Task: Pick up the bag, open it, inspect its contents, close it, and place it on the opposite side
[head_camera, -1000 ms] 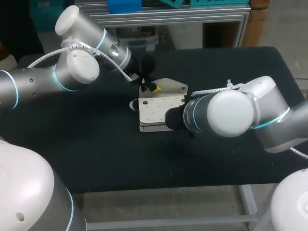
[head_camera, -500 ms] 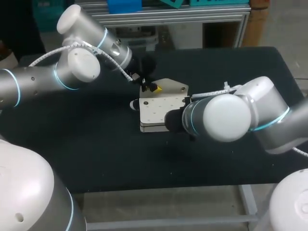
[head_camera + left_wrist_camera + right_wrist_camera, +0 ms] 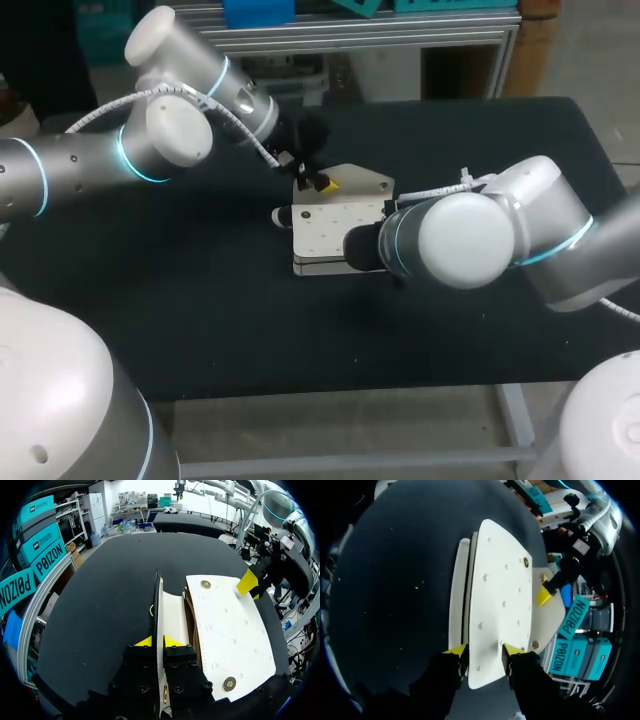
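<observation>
Since the earlier frames, our left arm's elbow has shifted slightly up and inward, and the bag [image 3: 335,225] has slid a little toward our right side. Nearest us, the right gripper [image 3: 484,652] stands at a medium opening, one finger on each face of the white flap [image 3: 500,595], holding it at its edge. The bag lies near the middle of the black tabletop [image 3: 200,320], not lifted. Farther back, the left gripper [image 3: 158,641] is pinched narrow on a thin upright edge of the bag, beside the flap.

Status, as we judge it:
- Grasp: done, with both grippers on the bag.
- Opening: in progress. A brown gap shows between the flap and the body; no contents are visible.
- Remaining: inspect the contents, close the bag, and place it on the opposite side.
</observation>
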You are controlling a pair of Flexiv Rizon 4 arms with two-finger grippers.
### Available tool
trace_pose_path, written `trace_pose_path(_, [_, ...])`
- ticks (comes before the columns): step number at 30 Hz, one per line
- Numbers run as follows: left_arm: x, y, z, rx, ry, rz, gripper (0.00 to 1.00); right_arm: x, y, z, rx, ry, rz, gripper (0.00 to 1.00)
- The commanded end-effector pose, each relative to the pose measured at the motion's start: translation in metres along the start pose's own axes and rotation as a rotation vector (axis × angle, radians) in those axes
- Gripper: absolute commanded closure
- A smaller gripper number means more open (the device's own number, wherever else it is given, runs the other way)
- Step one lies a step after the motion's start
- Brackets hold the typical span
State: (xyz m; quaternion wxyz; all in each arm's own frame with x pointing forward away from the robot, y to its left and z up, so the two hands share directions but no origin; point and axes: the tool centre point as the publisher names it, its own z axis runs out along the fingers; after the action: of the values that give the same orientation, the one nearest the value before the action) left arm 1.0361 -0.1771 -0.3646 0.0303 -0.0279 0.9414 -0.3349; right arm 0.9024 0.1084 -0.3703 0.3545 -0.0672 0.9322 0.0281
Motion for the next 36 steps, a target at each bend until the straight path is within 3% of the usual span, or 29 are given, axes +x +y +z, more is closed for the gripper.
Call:
trace_pose_path(1, [-0.003, 0.002, 0.006, -0.006, 0.009, -0.003, 1.00, 0.005, 0.000, 0.009, -0.006, -0.153, 0.000, 0.70])
trace_pose_path(6, [-0.003, 0.003, 0.006, -0.009, 0.010, -0.006, 1.00, 0.007, 0.000, 0.011, 0.012, -0.162, -0.004, 0.68])
trace_pose_path(9, [-0.004, 0.003, 0.007, -0.012, 0.013, -0.007, 1.00, 0.009, -0.001, 0.011, 0.019, -0.172, 0.001, 0.72])
trace_pose_path(11, [-0.004, 0.003, 0.007, -0.013, 0.014, -0.008, 1.00, 0.010, -0.002, 0.010, 0.024, -0.183, 0.010, 0.86])
trace_pose_path(12, [-0.004, 0.003, 0.008, -0.013, 0.015, -0.008, 1.00, 0.010, -0.002, 0.010, 0.026, -0.188, 0.015, 1.00])
trace_pose_path(36, [0.006, 0.001, 0.016, -0.014, 0.042, -0.016, 1.00, 0.010, -0.003, 0.009, 0.030, -0.195, 0.030, 1.00])
